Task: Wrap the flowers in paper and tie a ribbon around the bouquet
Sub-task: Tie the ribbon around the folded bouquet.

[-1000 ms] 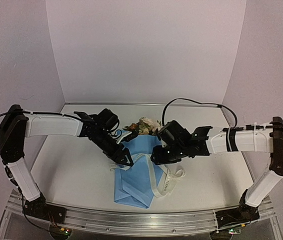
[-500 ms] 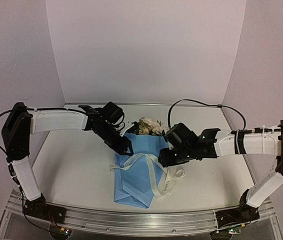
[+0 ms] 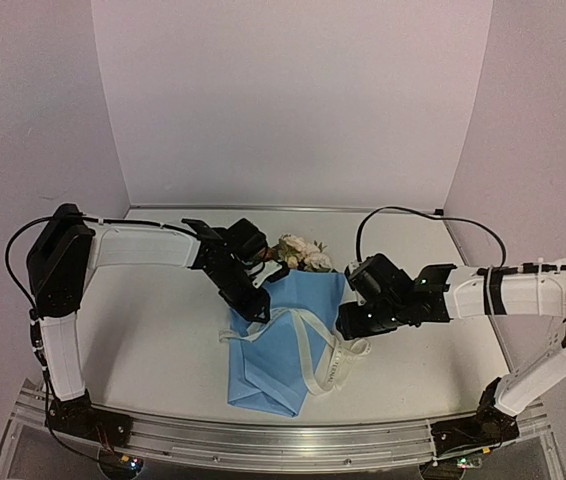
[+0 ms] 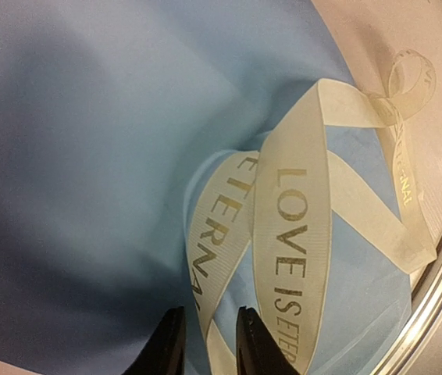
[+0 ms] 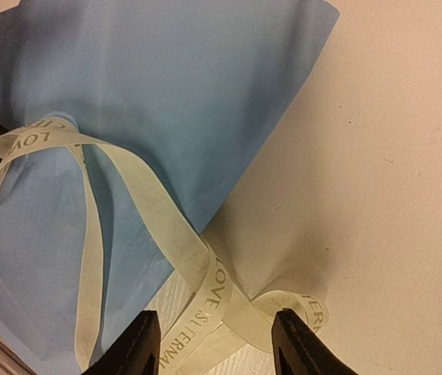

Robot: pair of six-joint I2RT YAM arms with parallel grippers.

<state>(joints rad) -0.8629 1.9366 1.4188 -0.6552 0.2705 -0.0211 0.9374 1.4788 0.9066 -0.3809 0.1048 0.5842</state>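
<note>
The bouquet [image 3: 285, 335] lies mid-table as a light-blue paper [image 3: 303, 300] bundle, with cream and rust flowers [image 3: 298, 252] showing at its far end. The cream ribbon [image 3: 310, 352] crosses the paper and ends in loops on the table to its right. My left gripper [image 3: 256, 310] is at the bundle's left edge. In the left wrist view its jaws [image 4: 209, 348] stand narrowly apart, with one strand of the printed ribbon [image 4: 291, 234] running between the tips over the paper [image 4: 88, 156]. My right gripper [image 3: 348, 327] hovers open over the ribbon's crossing [image 5: 217, 293], beside the paper [image 5: 166, 101].
White walls close the table [image 3: 143, 320] at the back and both sides. An aluminium rail [image 3: 283, 440] runs along the near edge and shows in the left wrist view [image 4: 440, 297]. A black cable [image 3: 403, 212] arcs above the right arm.
The left arm has shifted right and its jaws have narrowed around a ribbon strand. The right gripper has moved right, off the paper to the ribbon loops, opening slightly.
</note>
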